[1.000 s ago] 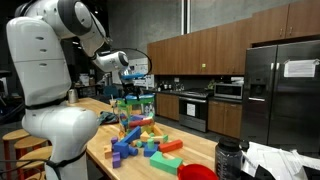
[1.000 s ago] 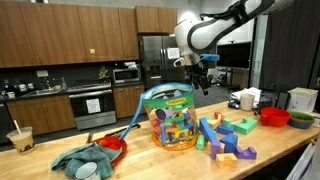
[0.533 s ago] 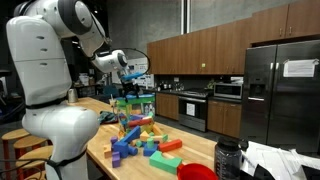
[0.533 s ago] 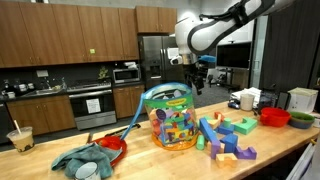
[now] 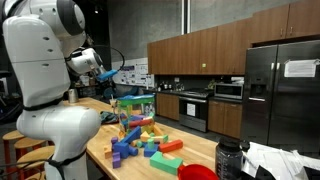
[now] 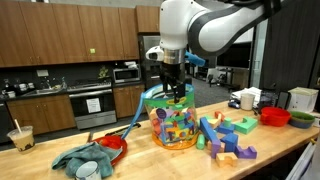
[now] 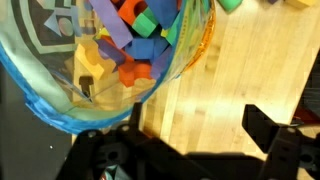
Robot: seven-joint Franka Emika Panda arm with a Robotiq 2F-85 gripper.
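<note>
A clear plastic bag [image 6: 172, 118] with a blue rim stands on the wooden counter [image 6: 180, 158], full of coloured foam blocks. My gripper [image 6: 176, 92] hangs beside the bag, fingers pointing down. In the wrist view the bag [image 7: 100, 60] fills the upper left and bare counter wood [image 7: 240, 70] lies under my gripper [image 7: 200, 125]. Its two dark fingers [image 7: 265, 125] stand wide apart, open, with nothing between them. In an exterior view the gripper [image 5: 108, 72] sits high, to the left of the bag [image 5: 131, 106].
Loose foam blocks [image 6: 228, 138] lie beside the bag, also seen in an exterior view as a pile of blocks [image 5: 145, 145]. A red bowl [image 6: 276, 117], a teal cloth [image 6: 80, 160], another red bowl [image 6: 112, 145] and a drink cup [image 6: 18, 138] share the counter.
The arm has swung sideways and nearer to one camera, bringing the gripper to beside the bag. The jaws stayed open.
</note>
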